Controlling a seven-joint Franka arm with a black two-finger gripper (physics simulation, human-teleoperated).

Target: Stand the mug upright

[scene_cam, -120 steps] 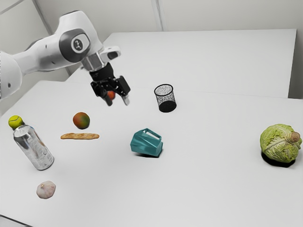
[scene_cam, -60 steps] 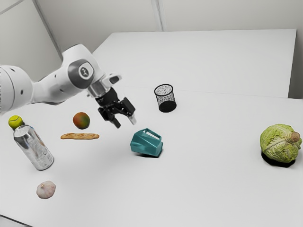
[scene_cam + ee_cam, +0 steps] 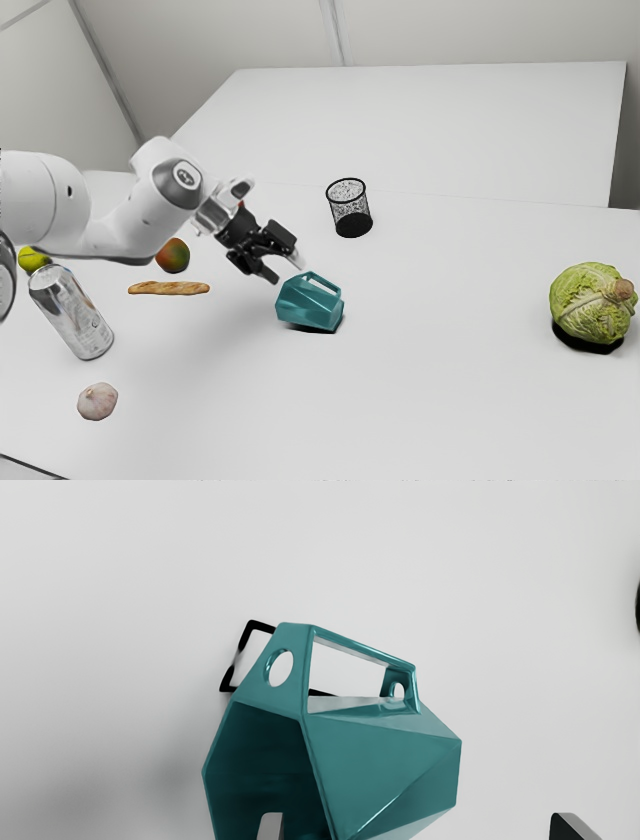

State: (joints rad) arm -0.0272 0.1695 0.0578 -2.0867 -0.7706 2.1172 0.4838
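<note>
Lower and shifted toward 4 o'clock in the exterior view since the last frame: fingers (image 3: 288,271) and arm (image 3: 110,222). Mug (image 3: 308,306) unmoved. Fingers wide apart, gripping nothing. Wrist view: one tip overlaps the mug's dark mouth (image 3: 260,760); the other stands past the mug's outline, with a gap between. Contact: cannot tell.

Mug lies on its side on the surface (image 3: 420,400), close by the fingertips, handle (image 3: 365,647) toward 1 o'clock of its body in the exterior view.

Remaining items, clock positions about the mug, exterior view, near to far:
- Mesh basket (image 3: 347,207), 1 o'clock, standing.
- Baguette (image 3: 169,288), 9 o'clock.
- Mango (image 3: 173,257), between 9 and 10, just beyond the baguette.
- Garlic (image 3: 97,401), 8 o'clock.
- Silver can (image 3: 70,312), 9 o'clock.
- Yellow ball (image 3: 31,261), also roughly 9, partly behind the arm.
- Cabbage (image 3: 588,300), 3 o'clock, well apart.
</note>
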